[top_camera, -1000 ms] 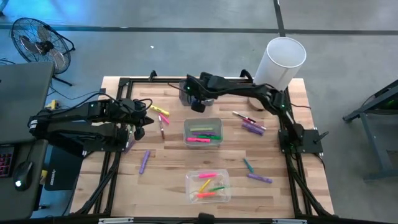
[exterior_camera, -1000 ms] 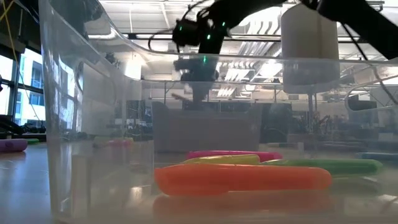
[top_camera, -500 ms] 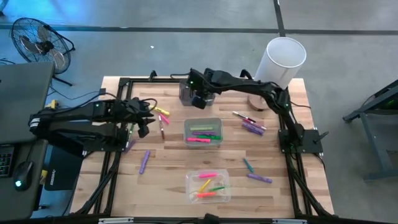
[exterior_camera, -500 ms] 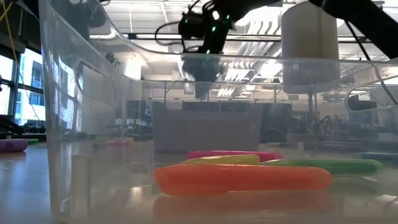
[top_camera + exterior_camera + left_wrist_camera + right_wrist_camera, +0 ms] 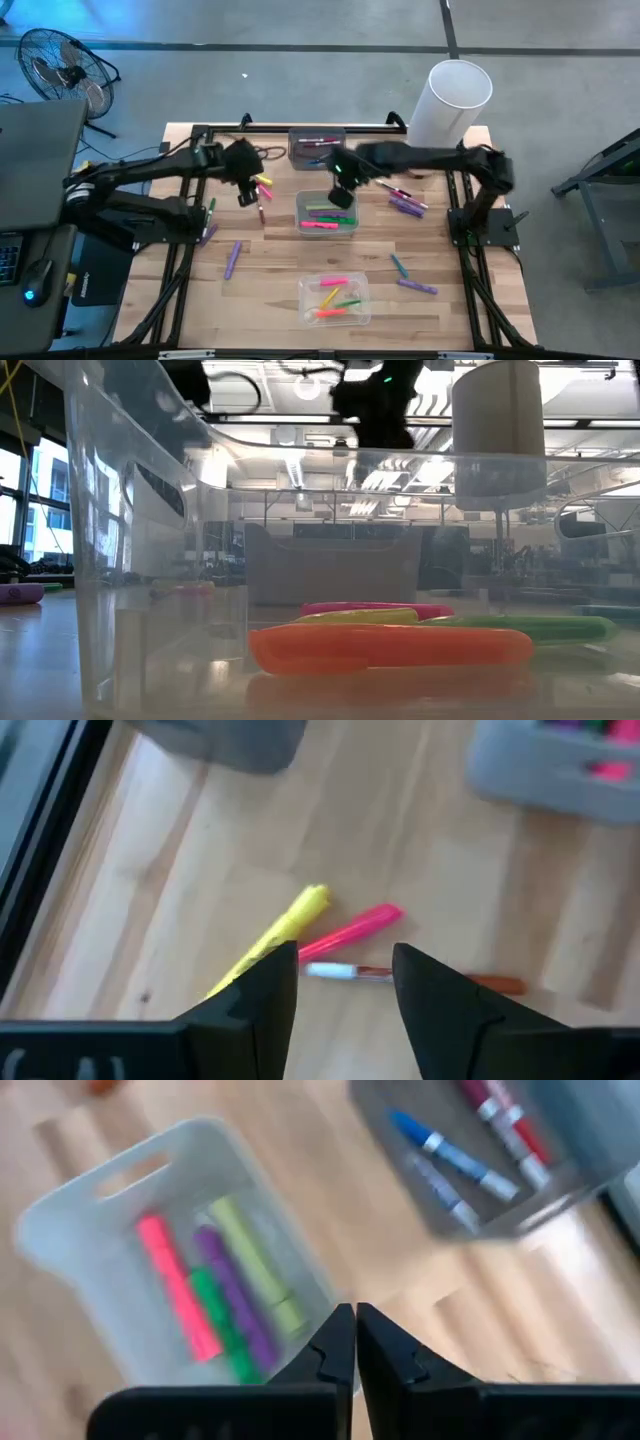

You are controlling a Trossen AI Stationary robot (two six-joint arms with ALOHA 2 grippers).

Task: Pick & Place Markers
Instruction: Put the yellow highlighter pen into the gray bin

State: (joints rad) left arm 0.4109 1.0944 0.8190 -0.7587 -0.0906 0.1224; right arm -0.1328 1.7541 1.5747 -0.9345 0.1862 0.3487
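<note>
Three bins share the pale wooden table, sorting by kind. The right gripper, fingers pressed together and empty, hovers over the middle grey bin. The left gripper, parted, lines up on loose yellow, pink and white markers.

Pink, yellow, seemingly purple markers

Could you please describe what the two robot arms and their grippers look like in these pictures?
Both arms are dark, slim and jointed, with black cables trailing along them. The right arm shows a small green light near its wrist. The left gripper has two broad, wedge-shaped black fingers with matte faces. The right gripper has matching black fingers, with small notches near the tips.
</note>
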